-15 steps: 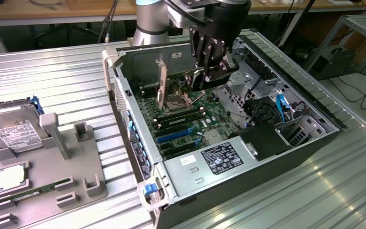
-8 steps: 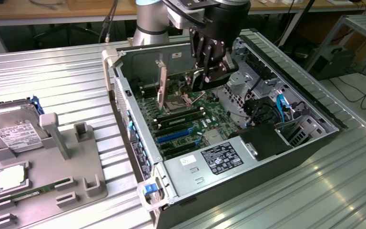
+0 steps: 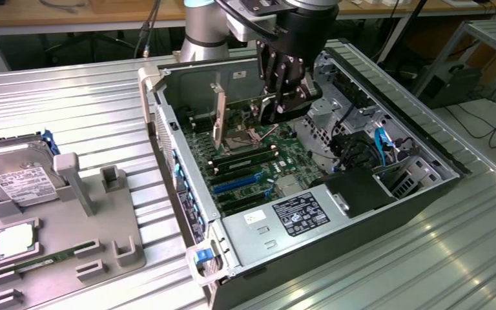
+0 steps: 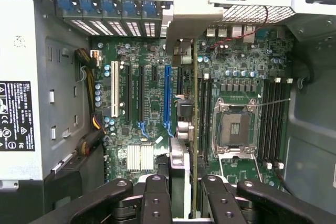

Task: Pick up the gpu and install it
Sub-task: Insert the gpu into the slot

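Here we see the pincer [image 4: 185, 195] clamped on the gpu [image 4: 179, 163], held on edge inside the computer case [image 3: 334, 258], its long axis parallel to the blue slot [image 4: 167, 98] just beside it, bracket toward the rear openings.

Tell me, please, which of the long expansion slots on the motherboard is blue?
The long one nearest the gpu in the gripper is the blue slot; the white slot lies farthest, with black slots between.
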Robot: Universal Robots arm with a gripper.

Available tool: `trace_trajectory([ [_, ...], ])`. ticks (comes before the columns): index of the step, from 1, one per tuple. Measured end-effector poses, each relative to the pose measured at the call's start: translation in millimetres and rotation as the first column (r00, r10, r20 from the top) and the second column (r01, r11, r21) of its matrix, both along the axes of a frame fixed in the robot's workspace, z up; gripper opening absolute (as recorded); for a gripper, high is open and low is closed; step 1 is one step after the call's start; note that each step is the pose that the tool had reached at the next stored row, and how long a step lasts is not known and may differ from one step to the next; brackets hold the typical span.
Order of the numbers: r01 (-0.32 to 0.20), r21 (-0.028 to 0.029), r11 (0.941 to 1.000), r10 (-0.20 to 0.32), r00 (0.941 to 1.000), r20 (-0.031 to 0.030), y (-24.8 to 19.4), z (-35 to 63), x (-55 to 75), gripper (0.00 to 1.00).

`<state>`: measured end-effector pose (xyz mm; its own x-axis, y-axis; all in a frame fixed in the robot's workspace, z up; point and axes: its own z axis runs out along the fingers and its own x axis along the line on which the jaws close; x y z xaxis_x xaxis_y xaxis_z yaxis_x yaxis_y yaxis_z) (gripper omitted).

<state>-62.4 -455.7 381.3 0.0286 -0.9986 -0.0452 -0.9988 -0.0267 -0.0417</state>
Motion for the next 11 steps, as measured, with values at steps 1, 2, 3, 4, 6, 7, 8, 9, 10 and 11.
trace_trajectory([
  [1,0.001,0.0000,1.0000,-0.001,1.0000,0.0000,0.0,-0.4,0.0,0.28],
  [2,0.001,0.0000,1.0000,-0.001,1.0000,0.0000,0.0,-0.8,0.0,0.28],
  [3,0.001,0.0000,1.0000,-0.001,1.0000,0.0000,0.0,-1.2,0.0,0.28],
  [4,0.002,-0.0001,1.0000,-0.002,1.0000,-0.0001,0.0,-1.6,0.0,0.28],
  [6,0.003,0.0000,1.0000,-0.003,1.0000,0.0000,0.0,-2.6,0.0,0.28],
  [7,0.003,0.0000,1.0000,-0.003,1.0000,-0.0001,0.0,-3.0,0.0,0.28],
  [8,0.004,0.0000,1.0000,-0.004,1.0000,0.0000,0.0,-3.4,0.0,0.28],
  [9,0.004,0.0000,1.0000,-0.004,1.0000,0.0000,0.0,-3.8,0.0,0.28],
  [10,0.005,0.0000,1.0000,-0.005,1.0000,0.0000,0.0,-4.2,0.0,0.28],
  [11,0.005,-0.0001,1.0000,-0.005,1.0000,0.0000,0.0,-4.5,0.0,0.28],
])
